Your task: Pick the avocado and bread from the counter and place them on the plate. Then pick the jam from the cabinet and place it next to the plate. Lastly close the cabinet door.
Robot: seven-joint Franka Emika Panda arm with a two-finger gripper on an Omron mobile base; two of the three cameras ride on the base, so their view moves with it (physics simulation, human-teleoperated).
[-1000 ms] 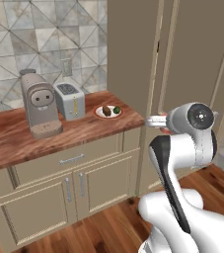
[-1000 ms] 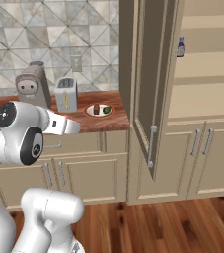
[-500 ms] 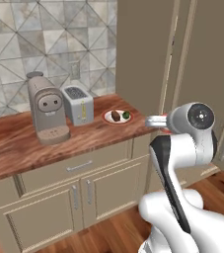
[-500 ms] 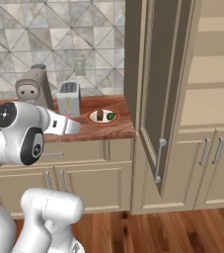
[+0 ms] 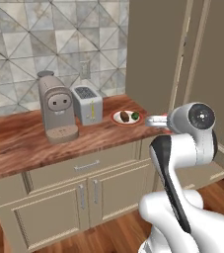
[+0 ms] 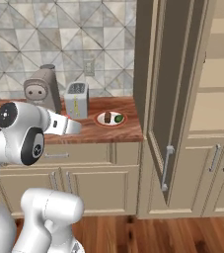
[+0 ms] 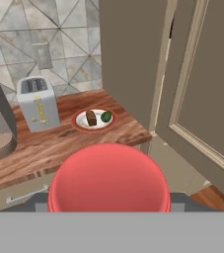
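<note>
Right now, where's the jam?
In the hand view the jam sits between the finger tips at bottom centre, shown from above as a red lid, with the plate on the counter beyond it.

one plate point(image 7: 79, 124), one avocado point(image 7: 106, 116), one bread point(image 7: 91, 118), one jam point(image 7: 108, 180).

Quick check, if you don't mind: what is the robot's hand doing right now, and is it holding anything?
Hand: closed on the jam, whose red lid sits between the fingertips in the hand view.
</note>
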